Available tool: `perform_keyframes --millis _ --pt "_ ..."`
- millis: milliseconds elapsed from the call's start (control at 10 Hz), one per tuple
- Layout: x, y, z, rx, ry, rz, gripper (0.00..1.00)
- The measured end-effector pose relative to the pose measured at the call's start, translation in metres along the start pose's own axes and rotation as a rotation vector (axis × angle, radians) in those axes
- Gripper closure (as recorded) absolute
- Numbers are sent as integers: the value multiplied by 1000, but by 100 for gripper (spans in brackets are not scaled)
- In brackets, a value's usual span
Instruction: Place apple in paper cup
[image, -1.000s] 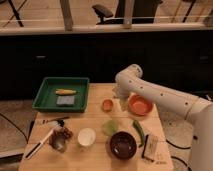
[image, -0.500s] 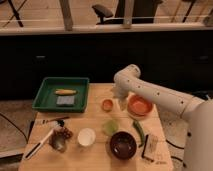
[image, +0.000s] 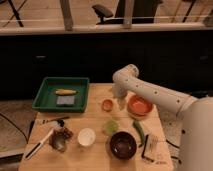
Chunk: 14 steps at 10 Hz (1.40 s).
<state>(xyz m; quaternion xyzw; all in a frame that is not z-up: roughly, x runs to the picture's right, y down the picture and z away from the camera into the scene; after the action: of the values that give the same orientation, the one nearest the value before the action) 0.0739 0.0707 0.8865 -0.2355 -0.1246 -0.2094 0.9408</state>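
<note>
Hand (image: 120, 103) hangs fingers-down off the white arm (image: 150, 92), just right of the apple (image: 107, 104) and not touching it. Jaws spread wide, nothing in them.

Apple sits on the wooden counter (image: 95, 155), small, orange-red with a darker centre.

- Orange bowl (image: 139, 106): right of the apple, just past the hand, so the hand is between apple and bowl.
- Paper cup (image: 86, 136): white, upright, nearer the camera than the apple and a bit left, well apart from it. Looks empty.
- Pale green item (image: 110, 126): straight in front of the apple, between it and the dark maroon bowl (image: 123, 145). Possibly a small bowl, too soft to say.
- Long green vegetable (image: 139, 131): front-right of the apple, beside the maroon bowl.
- Green tray (image: 75, 107): left of the apple and slightly further back, holding a corn cob (image: 66, 92) and a grey sponge (image: 65, 100).

Versus half a second ago: the hand is in practically the same spot beside the apple, with no clear lowering. Apple, cup, bowls and tray have not moved.
</note>
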Motion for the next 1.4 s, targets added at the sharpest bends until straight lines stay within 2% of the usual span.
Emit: perform_keyframes --millis 1400 --pt "-8 -6 36 -35 -75 -51 20"
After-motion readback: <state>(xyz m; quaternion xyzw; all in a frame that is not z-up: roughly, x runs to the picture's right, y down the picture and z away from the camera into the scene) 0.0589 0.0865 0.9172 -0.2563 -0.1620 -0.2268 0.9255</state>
